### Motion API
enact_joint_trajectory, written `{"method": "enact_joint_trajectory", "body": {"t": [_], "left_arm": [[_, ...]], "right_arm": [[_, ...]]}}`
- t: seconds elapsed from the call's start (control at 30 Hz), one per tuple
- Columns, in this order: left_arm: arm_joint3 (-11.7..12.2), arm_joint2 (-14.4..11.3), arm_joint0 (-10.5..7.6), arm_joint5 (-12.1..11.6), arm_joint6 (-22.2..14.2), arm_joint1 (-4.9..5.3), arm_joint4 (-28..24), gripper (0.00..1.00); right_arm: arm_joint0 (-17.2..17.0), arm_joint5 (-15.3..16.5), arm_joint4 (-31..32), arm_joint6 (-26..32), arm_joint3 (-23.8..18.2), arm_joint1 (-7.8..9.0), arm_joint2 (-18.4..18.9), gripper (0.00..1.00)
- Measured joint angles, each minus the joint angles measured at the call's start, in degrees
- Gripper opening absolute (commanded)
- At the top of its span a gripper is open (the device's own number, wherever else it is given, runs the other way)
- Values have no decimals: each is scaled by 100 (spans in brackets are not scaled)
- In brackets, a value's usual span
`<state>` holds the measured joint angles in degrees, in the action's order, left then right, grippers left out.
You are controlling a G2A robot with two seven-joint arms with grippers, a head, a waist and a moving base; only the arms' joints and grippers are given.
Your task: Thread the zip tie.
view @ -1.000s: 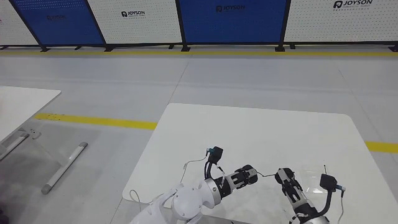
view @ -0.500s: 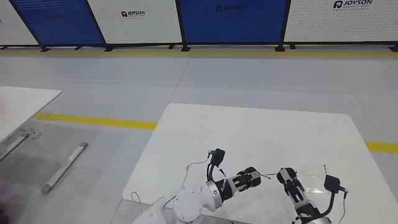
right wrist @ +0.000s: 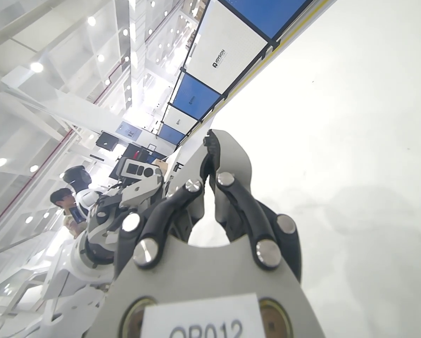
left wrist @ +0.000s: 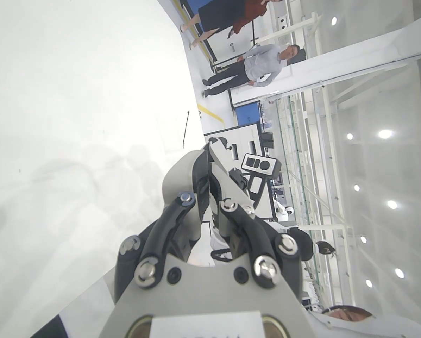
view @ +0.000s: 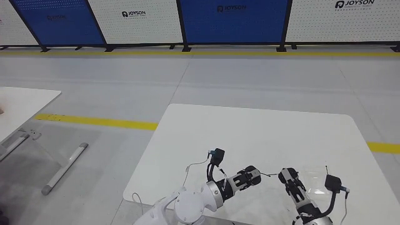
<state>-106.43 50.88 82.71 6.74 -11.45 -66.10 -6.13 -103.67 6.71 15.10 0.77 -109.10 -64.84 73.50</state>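
Observation:
Well above the near part of the white table [view: 250, 131], my left gripper [view: 255, 175] and right gripper [view: 284, 175] face each other tip to tip. Between the two tips run two thin black zip ties [view: 269, 175], one held at each, meeting end to end. Both grippers look shut in their wrist views: the left gripper [left wrist: 208, 145] and the right gripper [right wrist: 208, 138] have their fingers pressed together. The closed fingers hide the held ends there.
A third black zip tie [view: 326, 170] lies loose on the table close to its right edge, past the right arm, also seen as the third zip tie [left wrist: 186, 130]. The table's far half is bare. Blue and white partition panels [view: 234, 9] stand across the floor.
Both arms shifted only slightly. The right arm slid a little to the right, and the tips stayed close with the ties between them.

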Motion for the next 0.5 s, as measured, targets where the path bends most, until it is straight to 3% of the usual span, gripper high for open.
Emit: {"method": "enact_joint_trajectory", "body": {"t": [0.5], "left_arm": [[0, 0, 0, 0, 0, 0, 0, 0]], "right_arm": [[-189, -38, 64, 6, -134, -17, 120, 0]]}}
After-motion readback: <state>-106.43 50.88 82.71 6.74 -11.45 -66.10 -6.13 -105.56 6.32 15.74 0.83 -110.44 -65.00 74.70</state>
